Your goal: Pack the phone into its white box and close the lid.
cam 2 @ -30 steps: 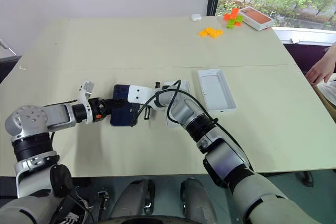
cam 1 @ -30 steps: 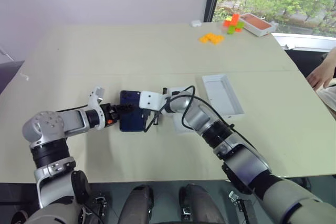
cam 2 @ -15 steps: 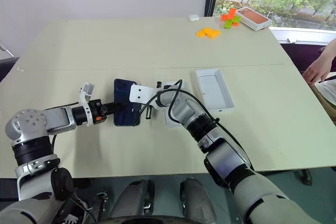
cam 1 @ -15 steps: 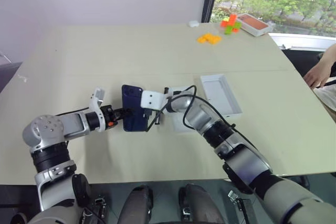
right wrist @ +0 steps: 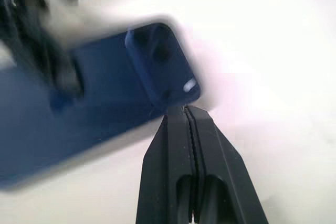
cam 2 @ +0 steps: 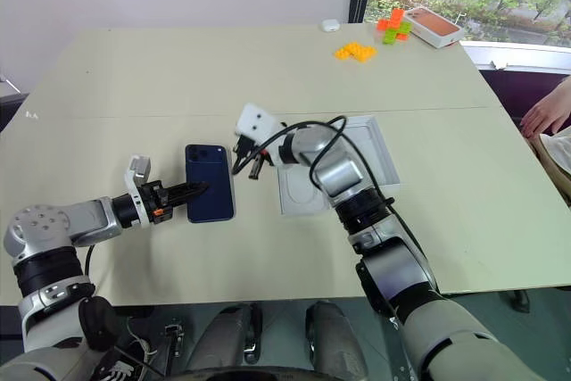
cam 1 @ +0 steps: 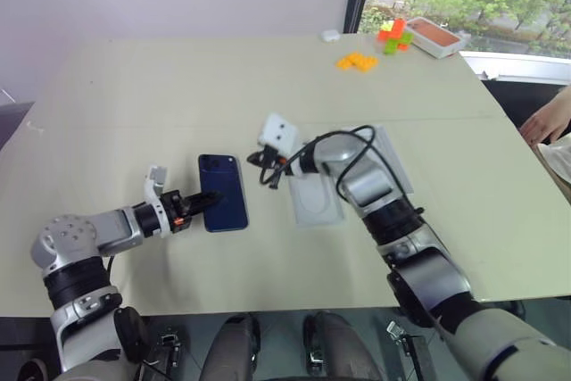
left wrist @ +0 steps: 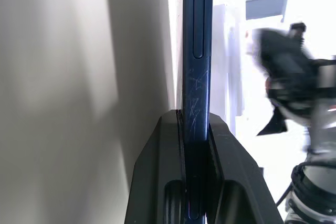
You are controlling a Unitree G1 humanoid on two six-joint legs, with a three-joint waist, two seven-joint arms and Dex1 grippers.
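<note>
The broad, pale beige worktop (cam 1: pixel 268 86) carries everything. Near its middle, partly behind the right arm, lies a shallow white rectangular cardboard tray, the white box (cam 2: pixel 379 151). Touching its near-left side is a thin white insert with a rounded recess (cam 1: pixel 317 201). Left of that insert, with a strip of bare worktop between, the slim dark navy-blue phone (cam 1: pixel 223 203) lies with its camera patch at the far end. The left gripper (cam 1: pixel 198 208) is clamped on the phone's near-left edge, its fingers pressed to both faces, as the left wrist view confirms. The right gripper (cam 2: pixel 247 168) hangs above the worktop between phone and insert, its fingers pressed together on nothing. At the far right corner sit small orange and green blocks (cam 1: pixel 366 60) and a white box with an orange face (cam 1: pixel 435 38).
</note>
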